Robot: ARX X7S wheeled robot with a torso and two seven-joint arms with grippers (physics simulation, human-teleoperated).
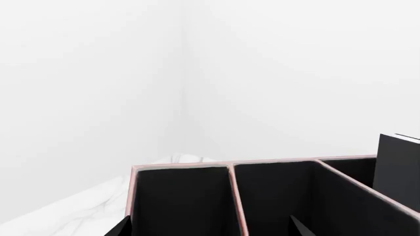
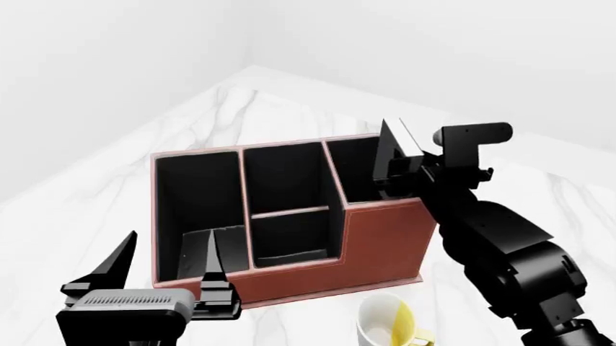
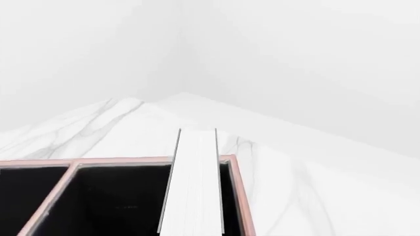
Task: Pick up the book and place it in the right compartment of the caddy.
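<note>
**Book poised over the tall end pocket**

The book [image 2: 393, 148] is clamped in the right gripper [image 2: 405, 169], standing on edge and tilted, its lower part already dipping inside the rim of the right compartment [image 2: 354, 173] at the caddy's three o'clock end. From the right wrist camera the white page edges [image 3: 194, 182] run straight down into the black pocket, close to its outer wall.

The caddy [image 2: 385, 241] sits on the marble table [image 2: 86, 187], with the middle section and the long sloped section lying toward nine o'clock. A white-and-yellow mug [image 2: 390, 326] stands just in front, at about five o'clock from the caddy.

The left gripper [image 2: 164, 277] hangs spread wide and empty near the caddy's nine o'clock front corner.

Risks, as I judge them: the book sits close to the outer wall, so a slanted descent could catch its lower corner on the pale rim and lever it out over the side. Letting go while it is this tilted could leave it wedged across the pocket. A low retreat could nudge the caddy.
</note>
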